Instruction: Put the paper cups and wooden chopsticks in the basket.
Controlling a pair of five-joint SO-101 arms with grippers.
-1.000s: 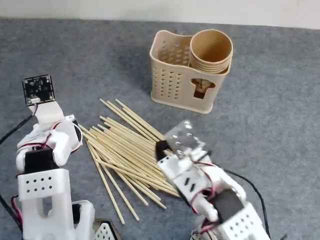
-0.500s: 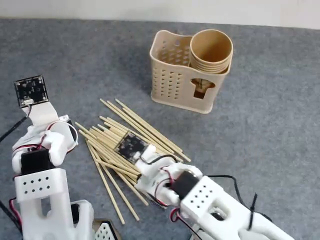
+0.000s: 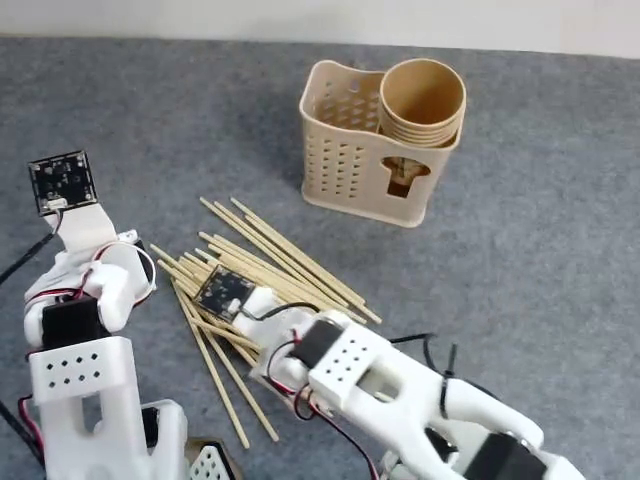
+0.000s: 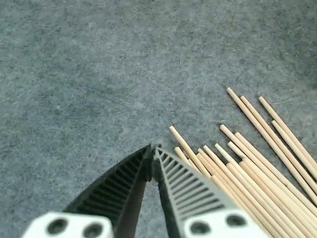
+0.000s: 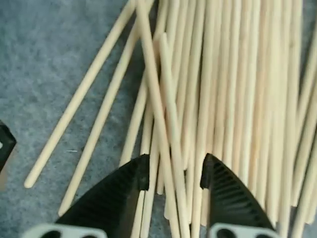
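The basket (image 3: 350,165) stands far on the grey tabletop (image 3: 540,250), a little right of centre. A nested stack of cups (image 3: 422,100) sits upright in its right compartment, with the rims rising above the basket wall.

The chopsticks (image 3: 270,270) lie loose on the tabletop in a rough fan, near of the basket and well apart from it, between the two arms. Most run side by side from far-left to near-right. A few on the near side cross the others and splay out toward the near edge.

The left arm (image 3: 80,330) stands at the near left, beside the left ends of the pile. In the left wrist view the left jaws are pressed together, tips meeting, with nothing between them. They point at bare tabletop (image 4: 99,74), just beside the nearest chopstick ends (image 4: 257,158); they do not touch the surface.

The right arm (image 3: 350,365) stretches from the near right toward the left, across the near part of the pile. In the right wrist view the right jaws are parted to a moderate gap and grip nothing. Their tips are down over the chopsticks (image 5: 233,99), and several sticks run through the gap between them. Whether the tips touch the wood cannot be told. To one side, two sticks angle away from the rest onto bare tabletop (image 5: 39,59).
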